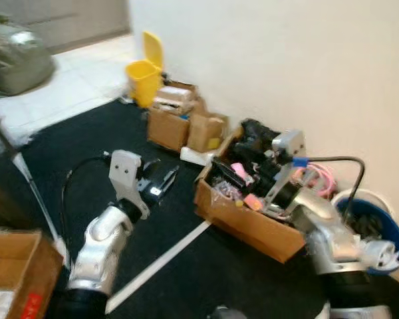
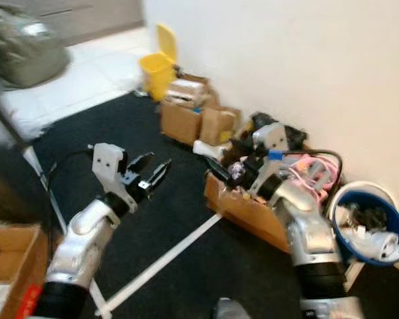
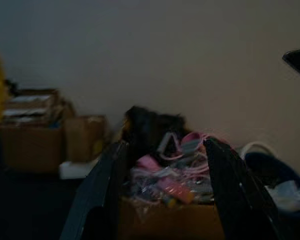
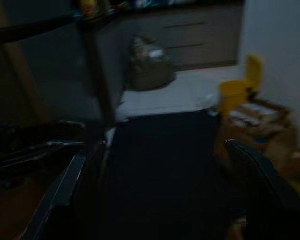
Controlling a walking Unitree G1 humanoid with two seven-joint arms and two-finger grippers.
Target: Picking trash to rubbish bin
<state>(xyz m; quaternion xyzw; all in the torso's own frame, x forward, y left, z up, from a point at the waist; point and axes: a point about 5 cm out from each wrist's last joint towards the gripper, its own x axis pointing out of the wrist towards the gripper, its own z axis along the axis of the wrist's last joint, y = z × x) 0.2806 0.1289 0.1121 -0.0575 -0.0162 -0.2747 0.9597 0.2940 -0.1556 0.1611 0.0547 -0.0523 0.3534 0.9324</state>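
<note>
Both grippers, left (image 2: 151,177) and right (image 2: 221,167), are held open and empty by the box (image 1: 249,226); its light, crinkly trash (image 1: 243,183) is probably best pinched at an edge.

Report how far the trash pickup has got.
Done: the blue bin by the wall already holds some crumpled scraps.

In hand: nothing. The left gripper hangs open over the dark carpet, and the right gripper is open over the cluttered cardboard box.

Left: that box is still full of pink and black odds and ends, and more boxes sit beside the yellow bin.
</note>
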